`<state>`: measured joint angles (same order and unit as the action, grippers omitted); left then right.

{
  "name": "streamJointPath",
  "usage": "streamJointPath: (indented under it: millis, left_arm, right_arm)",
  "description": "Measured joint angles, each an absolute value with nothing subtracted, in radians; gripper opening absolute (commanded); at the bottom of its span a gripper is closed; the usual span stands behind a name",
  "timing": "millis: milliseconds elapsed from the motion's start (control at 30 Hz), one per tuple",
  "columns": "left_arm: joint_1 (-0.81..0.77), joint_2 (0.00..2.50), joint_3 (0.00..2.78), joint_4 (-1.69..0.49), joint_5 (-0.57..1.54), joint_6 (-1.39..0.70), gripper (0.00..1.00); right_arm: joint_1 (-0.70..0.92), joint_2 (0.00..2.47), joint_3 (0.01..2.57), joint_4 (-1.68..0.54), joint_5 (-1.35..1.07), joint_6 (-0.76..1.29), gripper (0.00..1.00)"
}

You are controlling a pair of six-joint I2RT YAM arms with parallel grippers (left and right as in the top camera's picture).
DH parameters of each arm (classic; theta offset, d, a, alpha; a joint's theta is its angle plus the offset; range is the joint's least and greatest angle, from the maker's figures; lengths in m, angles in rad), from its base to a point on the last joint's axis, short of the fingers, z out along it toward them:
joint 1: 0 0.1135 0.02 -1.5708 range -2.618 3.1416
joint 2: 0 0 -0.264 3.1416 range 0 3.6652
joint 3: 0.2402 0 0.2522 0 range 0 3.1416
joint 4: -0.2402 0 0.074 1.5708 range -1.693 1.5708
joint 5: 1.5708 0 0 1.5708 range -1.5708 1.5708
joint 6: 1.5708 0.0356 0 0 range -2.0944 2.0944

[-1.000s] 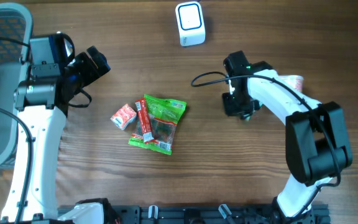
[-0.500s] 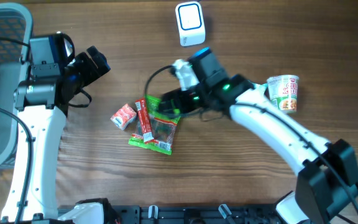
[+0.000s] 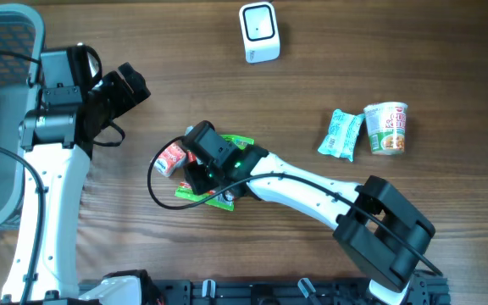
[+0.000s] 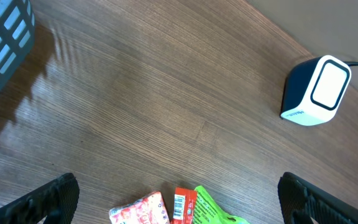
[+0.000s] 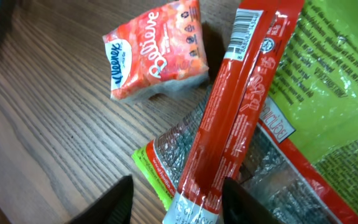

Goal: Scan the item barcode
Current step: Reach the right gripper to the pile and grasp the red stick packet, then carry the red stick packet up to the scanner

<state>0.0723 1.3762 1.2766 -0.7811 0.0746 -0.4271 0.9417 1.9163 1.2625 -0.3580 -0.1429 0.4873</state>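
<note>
Overhead — Shows the left gripper (image 3: 135, 86) hovering over bare table (image 3: 413, 51) beside the grey basket (image 3: 2, 34), jaws wide apart, nothing between them. Shows the right arm stretched across to the pile at centre, with the right gripper (image 3: 197, 176) directly above it. Hides most of the red stick pack (image 3: 195, 152) and the green snack bag (image 3: 242, 144) under that wrist. Places a small red tissue pack (image 3: 169, 158) just left of the pile. Places the white scanner (image 3: 258, 32) at the far edge, well apart from the pile. Places a pale blue packet (image 3: 341, 134) and a cup of noodles (image 3: 386, 127) side by side on the right.

Left wrist — Looks down on wood, fingers (image 4: 48, 202) spread to either corner and empty. Catches the scanner at upper right, the basket's corner at upper left, and along the bottom edge the tops of the tissue pack, the stick pack and the green bag.

Right wrist — Frames the red stick pack lying slantwise on the green bag, barcode face up near its top end. Straddles its lower end with fingers (image 5: 120, 200) apart — left one clear of the wrapper, right one at its edge, contact not discernible. Shows the tissue pack lying just beside the stick.
</note>
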Motion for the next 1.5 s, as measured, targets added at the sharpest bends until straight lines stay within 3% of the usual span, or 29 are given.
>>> streamJointPath:
  millis: [300, 333, 367, 400, 433, 667, 800, 900, 1000, 1133, 1367, 1500]
  left_arm:
    - [0.072, 1.376, 1.277, -0.781, 0.075, -0.427, 1.0]
    - [0.072, 1.376, 1.277, -0.781, 0.075, -0.427, 1.0]
    - [0.072, 1.376, 1.277, -0.781, 0.075, -0.427, 1.0]
    - [0.072, 1.376, 1.277, -0.781, 0.075, -0.427, 1.0]
    - [0.072, 1.376, 1.277, -0.781, 0.075, -0.427, 1.0]
    - [0.072, 1.376, 1.277, -0.781, 0.075, -0.427, 1.0]
    - [0.072, 1.376, 1.277, -0.783, 0.075, -0.427, 1.0]
    - [0.072, 1.376, 1.277, -0.781, 0.075, -0.427, 1.0]
    - [0.072, 1.376, 1.277, -0.78, 0.075, -0.427, 1.0]
    - [0.072, 1.376, 1.277, -0.781, 0.075, -0.427, 1.0]
    - [0.072, 1.376, 1.277, -0.781, 0.075, -0.427, 1.0]
    - [0.072, 1.376, 1.277, -0.781, 0.075, -0.427, 1.0]
  right_arm:
    - [0.942, 1.951, 1.262, -0.399, -0.129, 0.55, 0.41]
    - [0.942, 1.965, 1.262, -0.399, -0.129, 0.561, 0.38]
    - [0.942, 1.974, 1.263, -0.398, -0.129, 0.577, 0.15]
    - [0.942, 1.975, 1.263, -0.398, -0.13, 0.581, 0.06]
    - [0.942, 1.976, 1.263, -0.398, -0.13, 0.581, 0.04]
    - [0.879, 1.861, 1.258, -0.456, -0.159, 0.543, 0.04]
    - [0.804, 1.544, 1.259, -0.674, -0.177, 0.362, 0.04]
    - [0.659, 1.35, 1.259, -0.901, -0.267, 0.217, 0.04]
    - [0.537, 1.277, 1.259, -1.103, -0.453, 0.009, 0.04]
    - [0.498, 1.275, 1.258, -1.356, -0.582, -0.231, 0.04]
    - [0.498, 1.118, 1.257, -1.396, -0.694, -0.469, 0.04]
    - [0.498, 1.099, 1.257, -1.38, -0.703, -0.499, 0.05]
